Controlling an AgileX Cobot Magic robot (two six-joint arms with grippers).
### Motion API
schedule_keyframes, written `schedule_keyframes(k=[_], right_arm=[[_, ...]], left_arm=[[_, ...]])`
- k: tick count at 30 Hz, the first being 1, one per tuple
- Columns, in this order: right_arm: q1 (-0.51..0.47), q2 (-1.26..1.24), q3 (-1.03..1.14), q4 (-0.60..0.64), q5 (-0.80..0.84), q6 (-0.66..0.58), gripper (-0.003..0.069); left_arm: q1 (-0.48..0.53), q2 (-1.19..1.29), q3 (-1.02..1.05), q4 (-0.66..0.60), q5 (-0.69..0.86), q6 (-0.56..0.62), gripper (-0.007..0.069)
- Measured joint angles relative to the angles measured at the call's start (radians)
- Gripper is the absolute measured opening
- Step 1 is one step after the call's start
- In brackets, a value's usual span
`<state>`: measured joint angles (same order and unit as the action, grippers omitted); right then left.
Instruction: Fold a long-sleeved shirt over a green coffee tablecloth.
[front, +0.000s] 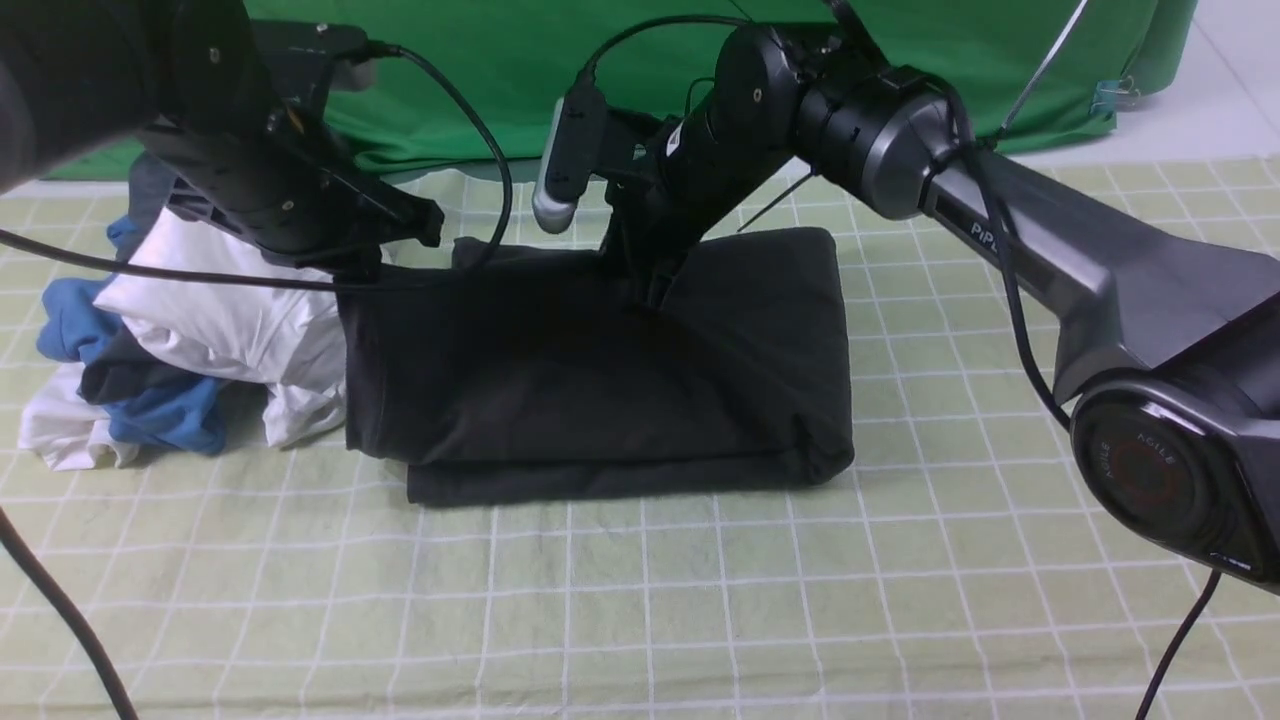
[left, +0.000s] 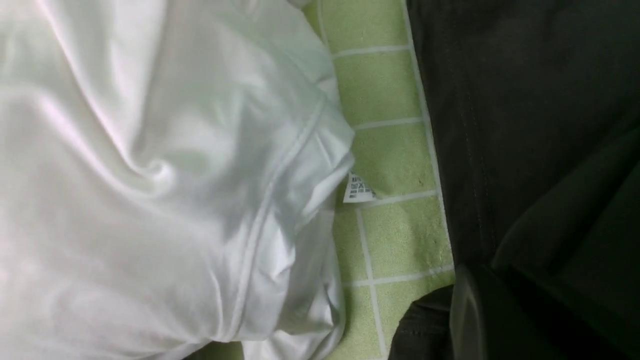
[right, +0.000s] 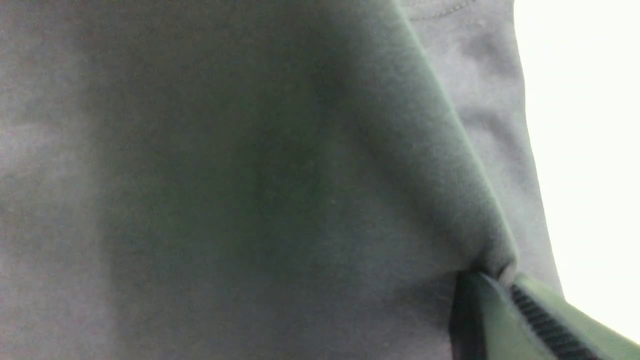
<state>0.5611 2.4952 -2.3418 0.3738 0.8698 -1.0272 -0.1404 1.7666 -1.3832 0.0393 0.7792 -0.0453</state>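
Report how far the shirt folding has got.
Done: the long-sleeved shirt is partly folded, its upper layer still held up, on the green coffee tablecloth, no sleeves showing. In hand: the right gripper is shut on a pinch of its fabric; the left gripper is shut at its left edge, beside the garment heap. Left: probably one more fold, then letting go.

My shirt (front: 600, 380) sits mid-frame on the tablecloth (front: 700, 600), the heap of garments (front: 190, 340) touching it at left; my left gripper (front: 365, 270) and right gripper (front: 650, 290) pinch its upper edge.
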Motion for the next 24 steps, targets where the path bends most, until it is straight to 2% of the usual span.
schedule_keyframes(k=[5,7,8,9,11,12,13,14,18,20,21,24], right_arm=[[0.0,0.016,0.0,0.001,-0.001,0.001,0.0062],[0.0,0.018,0.0,0.0,0.009,0.001,0.0159],[0.0,0.018,0.0,-0.001,0.012,0.001,0.0169],[0.0,0.018,0.0,-0.006,0.029,0.006,0.0247],[0.0,0.016,0.0,-0.027,0.078,0.037,0.0353],[0.0,0.015,0.0,-0.03,0.083,0.042,0.0359],[0.0,0.005,0.0,-0.056,0.126,0.085,0.0393],[0.0,-0.004,0.0,-0.082,0.153,0.12,0.0396],[-0.002,-0.072,0.0,-0.204,0.255,0.266,0.0332],[-0.01,-0.111,0.0,-0.244,0.309,0.312,0.0271],[-0.011,-0.111,0.0,-0.244,0.313,0.312,0.0264],[-0.032,-0.165,0.0,-0.253,0.336,0.393,0.0101]], left_arm=[[0.0,0.051,0.0,0.03,0.0,-0.001,0.0024],[0.0,0.073,0.001,0.058,-0.001,-0.008,0.0025],[0.0,0.073,0.001,0.061,-0.001,-0.009,0.0025],[0.0,0.078,0.001,0.075,-0.005,-0.021,0.0028],[0.0,0.08,0.001,0.105,-0.034,-0.046,0.0046],[0.0,0.08,0.001,0.108,-0.034,-0.046,0.0049],[0.0,0.08,0.001,0.124,-0.062,-0.062,0.0077],[0.0,0.08,0.001,0.14,-0.083,-0.075,0.0105],[0.0,0.081,0.001,0.168,-0.121,-0.098,0.0214],[0.0,0.082,0.001,0.169,-0.117,-0.105,0.0279],[0.0,0.082,0.001,0.169,-0.117,-0.105,0.0285],[0.0,0.082,0.001,0.174,-0.095,-0.11,0.0357]])
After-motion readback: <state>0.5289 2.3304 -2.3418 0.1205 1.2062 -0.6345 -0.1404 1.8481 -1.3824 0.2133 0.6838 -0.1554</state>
